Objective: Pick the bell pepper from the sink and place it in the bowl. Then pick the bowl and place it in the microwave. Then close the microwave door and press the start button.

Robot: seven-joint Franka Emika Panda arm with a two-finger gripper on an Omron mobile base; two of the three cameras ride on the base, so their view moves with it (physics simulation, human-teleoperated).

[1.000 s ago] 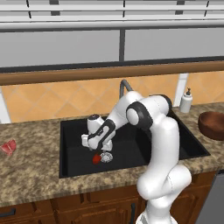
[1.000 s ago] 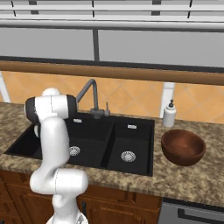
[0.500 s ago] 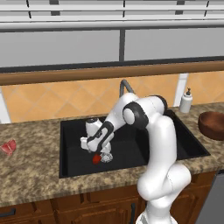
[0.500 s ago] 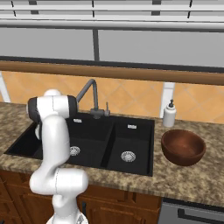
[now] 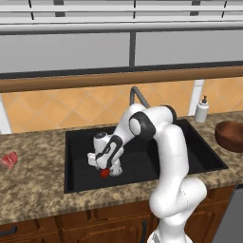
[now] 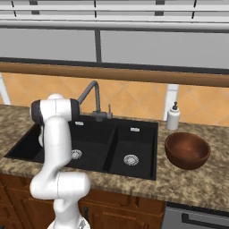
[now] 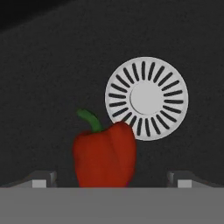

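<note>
The bell pepper (image 7: 104, 155) lies on the black floor of the sink (image 5: 78, 166), in the wide basin, just beside the silver drain (image 7: 146, 98) and partly overlapping it in the hand view, green stem up. Over the last second the hand (image 5: 105, 166) has dropped lower into the basin and now sits right over the pepper (image 5: 104, 173), so the first pick looks about to happen. Fingers (image 7: 41, 178) are spread wide apart, one on each side of the pepper, no contact visible, nothing held. The brown bowl (image 6: 187, 150) waits on the granite counter (image 6: 197, 183) right of the sink, beside a soap bottle (image 6: 172, 116).
</note>
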